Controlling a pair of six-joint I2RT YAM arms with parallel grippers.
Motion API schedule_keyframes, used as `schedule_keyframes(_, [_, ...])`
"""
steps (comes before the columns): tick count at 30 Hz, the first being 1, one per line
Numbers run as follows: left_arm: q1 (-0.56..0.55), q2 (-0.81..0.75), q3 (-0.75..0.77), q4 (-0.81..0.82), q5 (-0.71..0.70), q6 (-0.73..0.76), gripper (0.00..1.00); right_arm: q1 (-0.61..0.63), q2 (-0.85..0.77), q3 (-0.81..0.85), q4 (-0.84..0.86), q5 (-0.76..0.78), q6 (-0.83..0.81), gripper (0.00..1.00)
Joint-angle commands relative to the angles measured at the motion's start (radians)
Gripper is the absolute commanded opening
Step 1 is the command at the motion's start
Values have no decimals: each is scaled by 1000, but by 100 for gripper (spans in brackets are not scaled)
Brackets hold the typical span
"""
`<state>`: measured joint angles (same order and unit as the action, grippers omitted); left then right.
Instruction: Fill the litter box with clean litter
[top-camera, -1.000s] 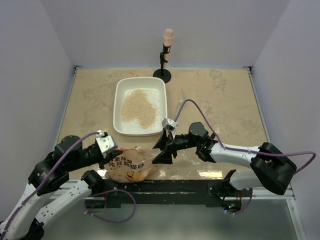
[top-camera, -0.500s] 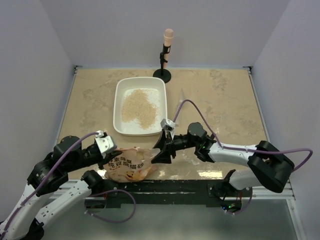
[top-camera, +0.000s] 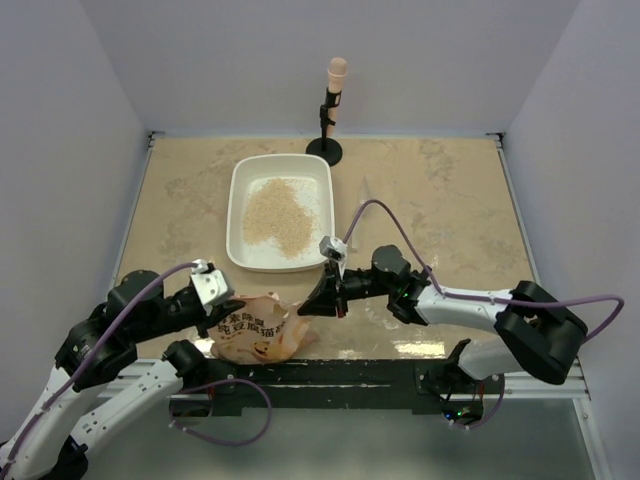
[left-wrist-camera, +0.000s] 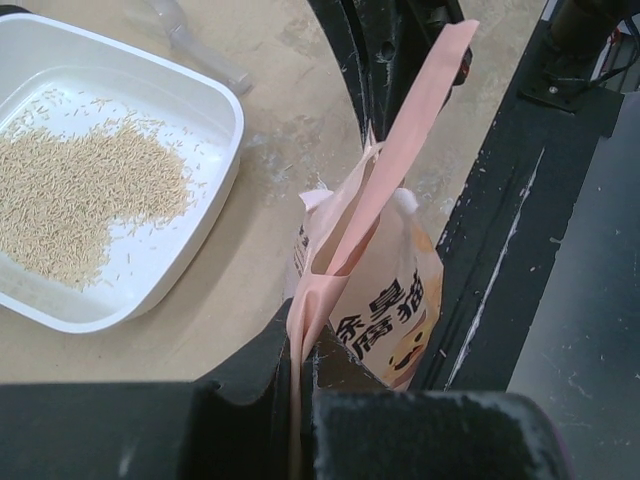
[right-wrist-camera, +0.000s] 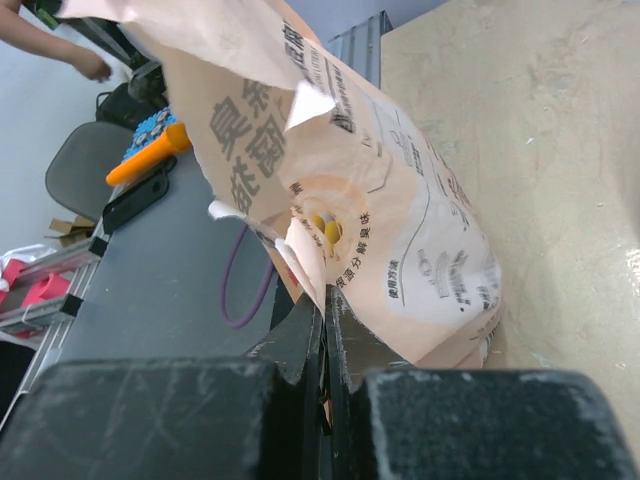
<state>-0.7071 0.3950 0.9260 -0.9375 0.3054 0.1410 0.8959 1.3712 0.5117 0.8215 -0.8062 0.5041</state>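
The white litter box (top-camera: 240, 215) sits left of the table's middle with a loose pile of clean litter (top-camera: 278, 216) in it. Both also show in the left wrist view, the litter box (left-wrist-camera: 226, 133) and the clean litter (left-wrist-camera: 85, 195). An orange-pink bag (top-camera: 252, 335) lies at the near edge between the arms. My left gripper (top-camera: 226, 311) is shut on the bag's left top edge (left-wrist-camera: 330, 240), and its jaws (left-wrist-camera: 300, 352) pinch the film. My right gripper (top-camera: 304, 305) is shut on the bag's right edge (right-wrist-camera: 400, 230), with its jaws (right-wrist-camera: 326, 300) pressed together on a flap.
A black stand with a peach-coloured top (top-camera: 331, 110) rises at the back edge behind the litter box. A clear plastic scoop (left-wrist-camera: 185, 35) lies on the table to the box's right. The black base rail (top-camera: 330, 375) runs just in front of the bag.
My right gripper has shut on the bag's right edge. The bag's right side has bunched up. The left gripper has kept its grip.
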Motion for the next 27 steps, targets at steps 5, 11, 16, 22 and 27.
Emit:
schedule_keyframes(5, [4,129,111,405,118,-3,0,-132,-288,11,-67,47,-15,0])
schedule_keyframes(11, [3,326,151,550,205,49,0,-259,-440,39,-324,77,-97,0])
schedule_keyframes(16, [1,487,113,709,313,32,0,-273,-504,-15,-386,153,-70,0])
schedule_keyframes(22, [1,565,54,746,261,63,15,-272,-624,-75,-458,269,-39,0])
schedule_keyframes(27, [3,440,11,639,141,77,36,-275,-658,-93,-495,283,-36,0])
